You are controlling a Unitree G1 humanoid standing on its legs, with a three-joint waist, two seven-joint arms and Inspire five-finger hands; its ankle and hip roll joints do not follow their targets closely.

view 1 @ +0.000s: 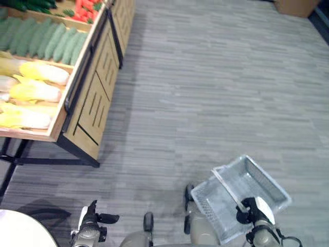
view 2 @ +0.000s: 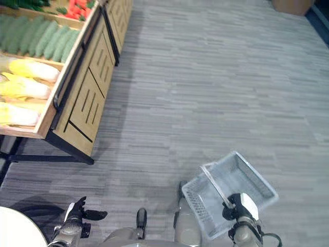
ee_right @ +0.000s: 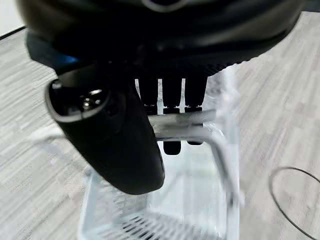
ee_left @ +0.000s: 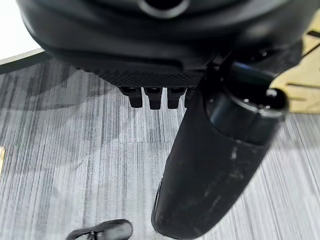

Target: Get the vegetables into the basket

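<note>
A clear mesh basket (view 1: 257, 180) hangs tilted low over the floor at the lower right. My right hand (view 1: 255, 212) is shut on its handle (ee_right: 206, 118), with the fingers curled over the bar in the right wrist view. The basket holds nothing. On a wooden produce stand (view 1: 95, 98) at the upper left lie green cucumbers (view 1: 46, 38), pale yellow cabbages (view 1: 36, 90) and red vegetables (view 1: 85, 9). My left hand (view 1: 91, 225) is at the lower left, open and empty, well short of the stand.
Grey plank floor spreads between me and the stand. The stand rests on black metal legs (view 1: 56, 162). A white round tabletop (view 1: 20, 230) shows at the bottom left corner. A brown box (view 1: 295, 6) stands at the far upper right.
</note>
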